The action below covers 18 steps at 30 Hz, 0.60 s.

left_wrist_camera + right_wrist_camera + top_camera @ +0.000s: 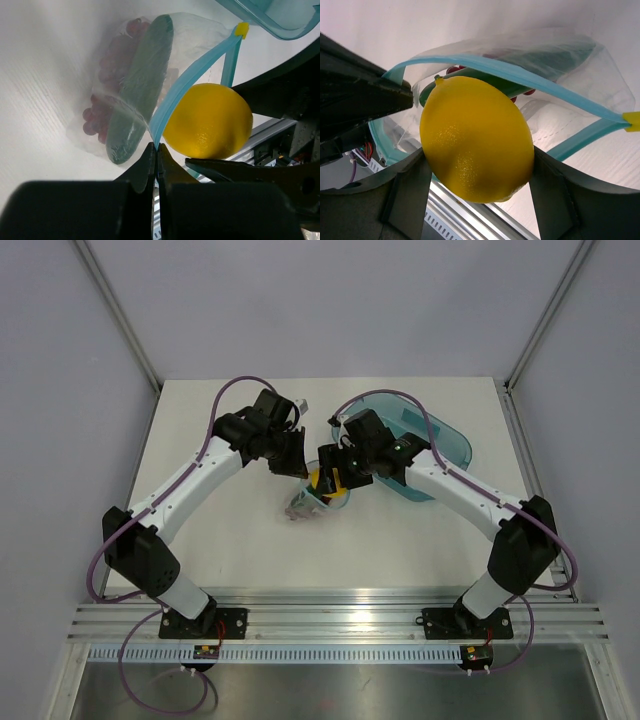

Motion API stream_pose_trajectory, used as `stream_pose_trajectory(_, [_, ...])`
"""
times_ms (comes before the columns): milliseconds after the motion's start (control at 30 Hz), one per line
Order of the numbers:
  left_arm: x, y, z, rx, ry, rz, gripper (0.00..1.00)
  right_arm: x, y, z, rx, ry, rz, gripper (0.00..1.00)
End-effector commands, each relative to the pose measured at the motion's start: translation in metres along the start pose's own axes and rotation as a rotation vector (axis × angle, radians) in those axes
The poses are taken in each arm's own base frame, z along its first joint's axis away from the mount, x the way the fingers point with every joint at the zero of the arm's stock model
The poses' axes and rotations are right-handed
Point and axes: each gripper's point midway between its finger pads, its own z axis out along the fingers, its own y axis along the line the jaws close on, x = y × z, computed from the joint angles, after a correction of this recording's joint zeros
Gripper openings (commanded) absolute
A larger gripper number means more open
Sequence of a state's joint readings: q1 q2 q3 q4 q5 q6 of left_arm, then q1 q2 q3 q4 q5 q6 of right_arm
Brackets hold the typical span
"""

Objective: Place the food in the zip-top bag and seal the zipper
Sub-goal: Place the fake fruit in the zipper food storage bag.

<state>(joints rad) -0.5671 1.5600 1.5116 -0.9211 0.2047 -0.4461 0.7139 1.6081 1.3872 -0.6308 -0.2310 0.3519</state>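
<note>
My left gripper (157, 150) is shut on the light blue zipper (192, 80) of the clear zip-top bag (125, 100) and holds its mouth open. Inside the bag lie a dark green cucumber (140, 85) and dark red grapes (110, 65). My right gripper (478, 162) is shut on the yellow lemon (475, 137), right at the bag's mouth, between the two zipper strips (530, 80). In the top view the lemon (330, 483) sits at the table's middle, with the bag (303, 505) hanging toward the near left. A yellow slider (242, 29) sits at the zipper's far end.
A teal translucent tray (445, 440) stands at the back right, behind the right arm; its rim (280, 20) shows just beyond the bag. The two grippers are very close together over the white table (200, 440).
</note>
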Motion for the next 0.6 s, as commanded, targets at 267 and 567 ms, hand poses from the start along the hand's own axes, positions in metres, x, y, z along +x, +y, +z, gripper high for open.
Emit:
stream_pose_trajectory(267, [-0.01, -0.02, -0.004, 0.114, -0.038, 0.017, 0.0, -0.009, 0.004, 0.024, 0.002, 0.001, 0.023, 0.75])
stream_pose_trajectory(567, [-0.012, -0.024, 0.001, 0.144, -0.032, 0.008, 0.0, -0.01, -0.001, 0.008, 0.048, -0.017, 0.017, 0.98])
